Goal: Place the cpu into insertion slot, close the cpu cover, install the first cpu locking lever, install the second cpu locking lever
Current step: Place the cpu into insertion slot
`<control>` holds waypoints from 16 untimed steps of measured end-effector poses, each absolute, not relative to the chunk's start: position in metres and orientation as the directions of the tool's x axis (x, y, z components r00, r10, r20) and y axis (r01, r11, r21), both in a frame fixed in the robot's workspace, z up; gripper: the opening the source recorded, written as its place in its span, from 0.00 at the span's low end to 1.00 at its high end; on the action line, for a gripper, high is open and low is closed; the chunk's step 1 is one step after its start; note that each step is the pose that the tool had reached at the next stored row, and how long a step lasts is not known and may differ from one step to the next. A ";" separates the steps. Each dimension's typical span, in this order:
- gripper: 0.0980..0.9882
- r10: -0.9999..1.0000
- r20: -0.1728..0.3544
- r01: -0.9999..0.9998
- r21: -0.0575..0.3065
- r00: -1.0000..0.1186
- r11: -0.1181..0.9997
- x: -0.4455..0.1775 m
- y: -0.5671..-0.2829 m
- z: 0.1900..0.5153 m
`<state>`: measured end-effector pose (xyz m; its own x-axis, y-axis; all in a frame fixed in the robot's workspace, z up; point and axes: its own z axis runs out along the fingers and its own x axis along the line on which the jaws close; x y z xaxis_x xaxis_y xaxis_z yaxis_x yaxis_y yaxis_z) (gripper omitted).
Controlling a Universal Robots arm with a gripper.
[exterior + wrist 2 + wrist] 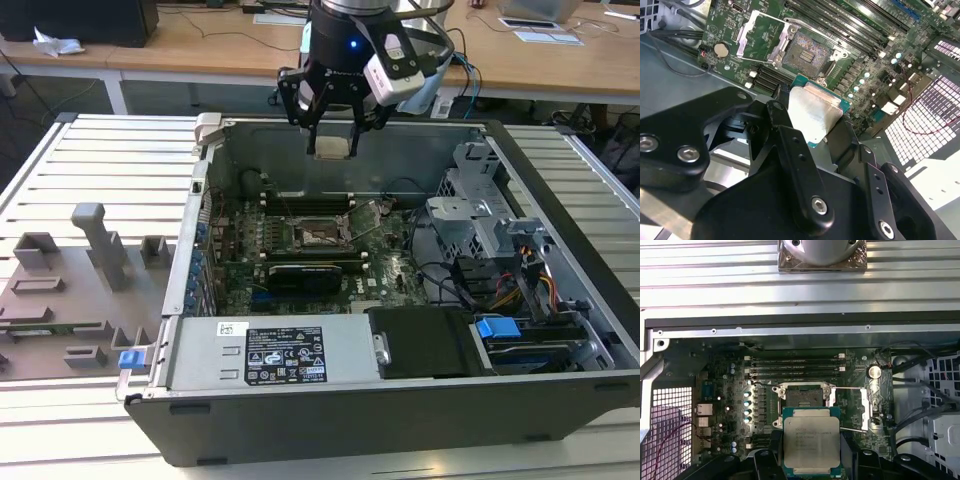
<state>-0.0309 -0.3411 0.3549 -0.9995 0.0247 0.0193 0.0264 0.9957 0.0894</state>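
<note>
We are looking at a slatted metal table (110,150) that is carrying an open computer case (400,430) lying on its side. On the exterior view's left, a grey moulded fixture (60,300) is sitting on the table beside the case. Inside the case, a power supply (200,352) with a white label is running along the near wall, and the green motherboard (240,270) is lying flat behind it.

The black gripper (333,143) is hanging above the far part of the case, well clear of the board. Its fingers (785,130) are pinching the cpu (812,115) by two opposite edges, and in the first wrist view we are seeing the chip's dull silver top facing the camera.

The insertion slot (807,50) is lying bare on the motherboard, its dark centre showing, with long black memory slots (795,367) running near it. The cpu is sitting apart from the slot, not touching it. The cpu cover (863,410) is standing swung open at one side of the slot, so the socket is lying uncovered. A round coin battery (721,49) is sitting on the board near the open cover.
</note>
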 end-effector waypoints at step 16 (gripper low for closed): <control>0.50 0.025 0.019 0.026 0.089 -1.000 0.996 -0.031 -0.341 0.348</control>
